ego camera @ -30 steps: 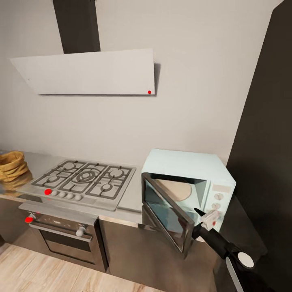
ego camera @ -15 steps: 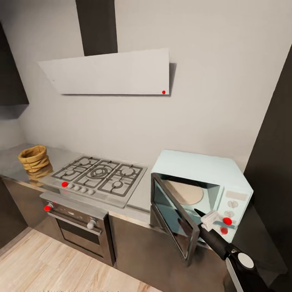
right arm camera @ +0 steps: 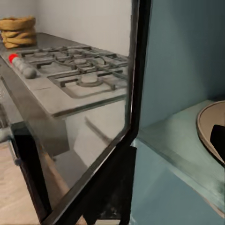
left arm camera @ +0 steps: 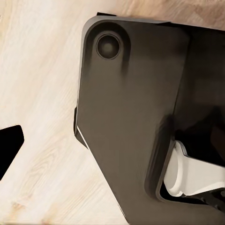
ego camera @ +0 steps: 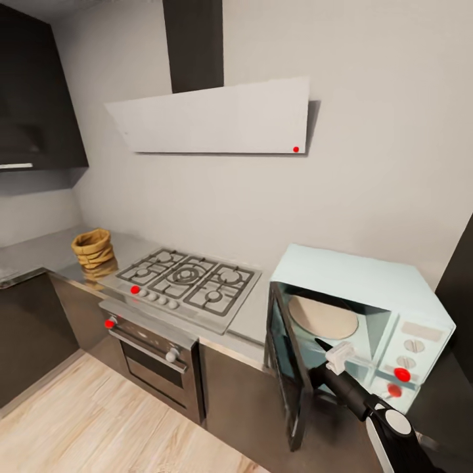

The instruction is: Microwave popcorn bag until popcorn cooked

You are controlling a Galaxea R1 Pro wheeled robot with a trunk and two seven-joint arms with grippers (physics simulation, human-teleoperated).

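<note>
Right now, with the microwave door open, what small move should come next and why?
Probably draw the right tool back from the microwave and turn toward the popcorn bag. The door stands wide open and the turntable is bare, while the bag sits untouched on the countertop beyond the gas hob.
</note>
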